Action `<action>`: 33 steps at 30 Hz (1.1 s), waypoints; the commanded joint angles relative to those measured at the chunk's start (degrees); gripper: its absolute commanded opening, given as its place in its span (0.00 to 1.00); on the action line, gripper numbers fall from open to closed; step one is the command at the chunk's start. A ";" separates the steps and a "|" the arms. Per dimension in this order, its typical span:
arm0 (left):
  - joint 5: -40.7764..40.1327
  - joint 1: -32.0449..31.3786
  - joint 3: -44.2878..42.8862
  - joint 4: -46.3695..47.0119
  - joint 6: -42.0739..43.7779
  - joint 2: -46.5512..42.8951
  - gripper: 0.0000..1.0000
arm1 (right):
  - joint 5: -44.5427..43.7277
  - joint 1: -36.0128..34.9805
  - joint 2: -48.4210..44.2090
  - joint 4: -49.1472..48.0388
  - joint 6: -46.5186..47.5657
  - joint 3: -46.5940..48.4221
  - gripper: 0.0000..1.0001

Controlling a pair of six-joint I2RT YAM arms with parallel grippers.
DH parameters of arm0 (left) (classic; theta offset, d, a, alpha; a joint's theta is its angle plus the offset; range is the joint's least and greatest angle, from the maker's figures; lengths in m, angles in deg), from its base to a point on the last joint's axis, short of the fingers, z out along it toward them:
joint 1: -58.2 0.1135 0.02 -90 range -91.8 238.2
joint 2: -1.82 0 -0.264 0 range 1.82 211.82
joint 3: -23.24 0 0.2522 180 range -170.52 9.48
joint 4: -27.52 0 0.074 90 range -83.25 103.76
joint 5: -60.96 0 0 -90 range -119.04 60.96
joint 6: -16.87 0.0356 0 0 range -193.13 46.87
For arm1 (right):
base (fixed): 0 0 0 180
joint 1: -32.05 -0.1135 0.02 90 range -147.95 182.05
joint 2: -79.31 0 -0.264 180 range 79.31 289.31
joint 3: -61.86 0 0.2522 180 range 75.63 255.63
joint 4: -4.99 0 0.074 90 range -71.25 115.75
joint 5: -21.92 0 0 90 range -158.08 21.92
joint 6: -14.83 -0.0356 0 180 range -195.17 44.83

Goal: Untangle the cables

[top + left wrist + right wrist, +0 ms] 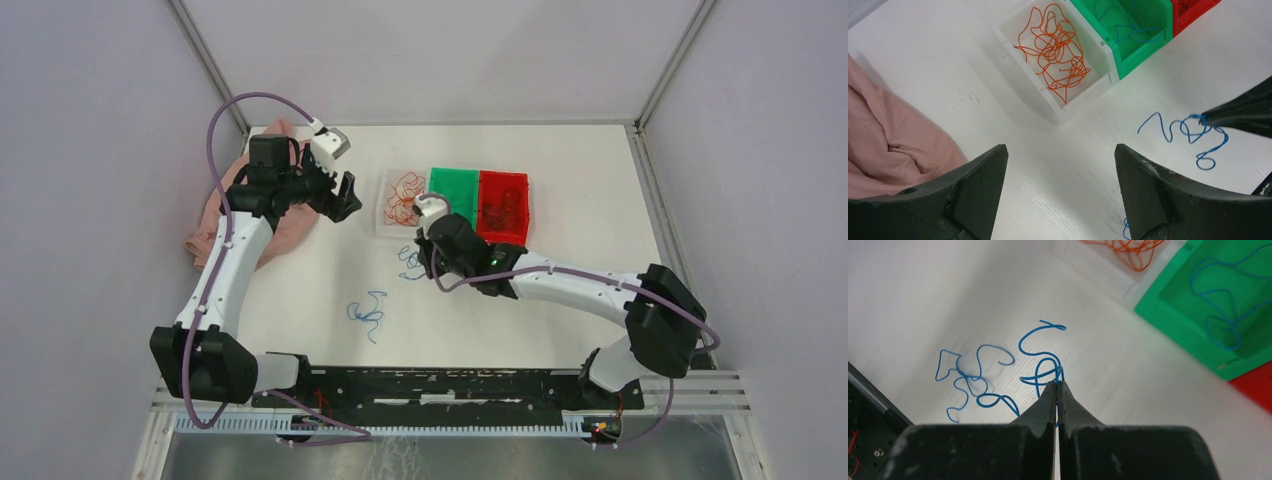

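Note:
My right gripper (1056,384) is shut on a curly blue cable (1040,357) held up above the white table just in front of the bins; the same pinch shows in the left wrist view on that blue cable (1188,131). A second blue cable (973,382) lies loose to its left, nearer the table's front (368,312). Orange-red cables (1055,50) fill a clear bin (1058,112). Another blue cable (1223,305) lies in the green bin (1178,325). Dark cables sit in the red bin (503,205). My left gripper (1061,155) hangs open above bare table, left of the clear bin, holding nothing.
A crumpled pink cloth (215,230) lies at the table's back left, beside the left arm. The three bins stand in a row at the back middle. Grey walls close in the table on three sides.

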 commanded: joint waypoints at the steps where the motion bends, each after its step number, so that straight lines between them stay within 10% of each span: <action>1: 1.59 0.35 0.04 0.97 0.53 -1.86 0.85 | -1.70 5.42 -3.90 2.14 4.90 4.98 0.00; 13: 3.10 0.36 -1.44 0.08 -0.22 -1.82 0.99 | -8.15 18.08 8.73 6.87 17.70 20.95 0.01; 20: 0.27 0.73 -1.68 0.39 -1.38 -1.23 0.99 | -10.46 18.38 15.97 8.71 19.86 28.67 0.52; 33: -3.85 3.66 -1.43 6.99 -7.76 -0.59 0.99 | 1.48 1.06 4.94 7.14 16.01 15.92 0.62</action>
